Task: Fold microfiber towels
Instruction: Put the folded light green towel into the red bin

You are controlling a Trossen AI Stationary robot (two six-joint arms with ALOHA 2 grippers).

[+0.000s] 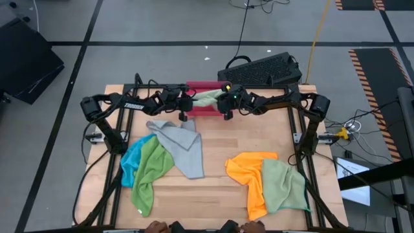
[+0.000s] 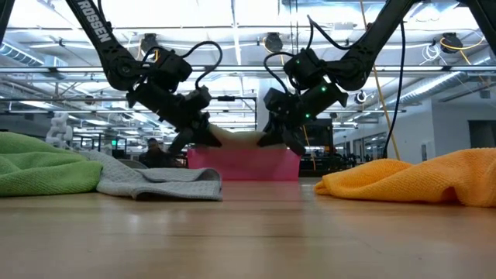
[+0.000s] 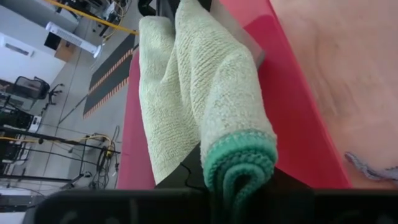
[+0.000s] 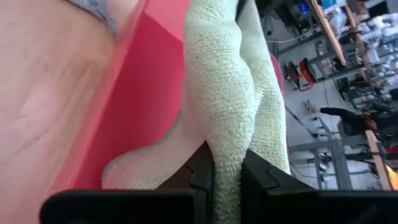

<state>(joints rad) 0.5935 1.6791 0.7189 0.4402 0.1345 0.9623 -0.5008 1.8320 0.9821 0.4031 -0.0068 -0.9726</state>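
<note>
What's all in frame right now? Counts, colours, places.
pale green towel: 1, light green, over the tray, gripped at both ends
grey towel: 1, light grey, left-centre of table
blue towel: 1, bright blue, left side, partly under the green one
green towel: 1, left front
orange towel: 1, right front
sage towel: 1, muted green, overlapping the orange one
tray: 1, pink-red, far edge
case with a handle: 1, black, beyond the table
table: 1, light wood
left gripper: shut on pale green towel
right gripper: shut on pale green towel

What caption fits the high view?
Both grippers hold a pale towel over the red tray.
</note>
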